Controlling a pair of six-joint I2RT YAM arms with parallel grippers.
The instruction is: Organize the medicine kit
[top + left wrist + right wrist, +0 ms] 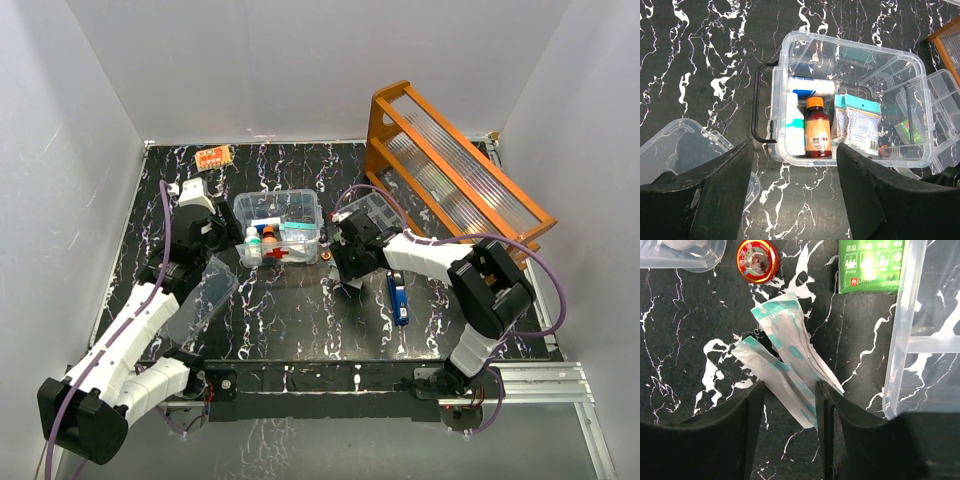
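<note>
Medicine kit [280, 222]: near the middle of the surface [300, 320]; open on top, red cross on its near wall; dark handle [757, 102] at its 9 o'clock end in the left wrist view
Kit contents: brown bottle [817, 132] with an orange cap, standing; white bottle [795, 127] touching it at 9 o'clock; white-and-blue tube [810, 86] lying at 12 o'clock of both; paper sachets [862, 125] at 3 o'clock of the brown bottle
Lid [200, 295]: clear, off the kit, at 8 o'clock of it, partly under the left arm
Left gripper [794, 155]: raised beside the kit's 9 o'clock end; jaws wide, nothing between them
Right gripper [790, 390]: at 3 o'clock of the kit; jaws about halfway in, straddling the ends of white-and-teal packets [785, 345]; whether they pinch them I cannot tell
Red tin [757, 260]: round, on the surface at 11 o'clock of the packets
Green box [872, 265]: at 1 o'clock of the packets
Orange rack [455, 165]: at 2 o'clock of the kit, tilted
</note>
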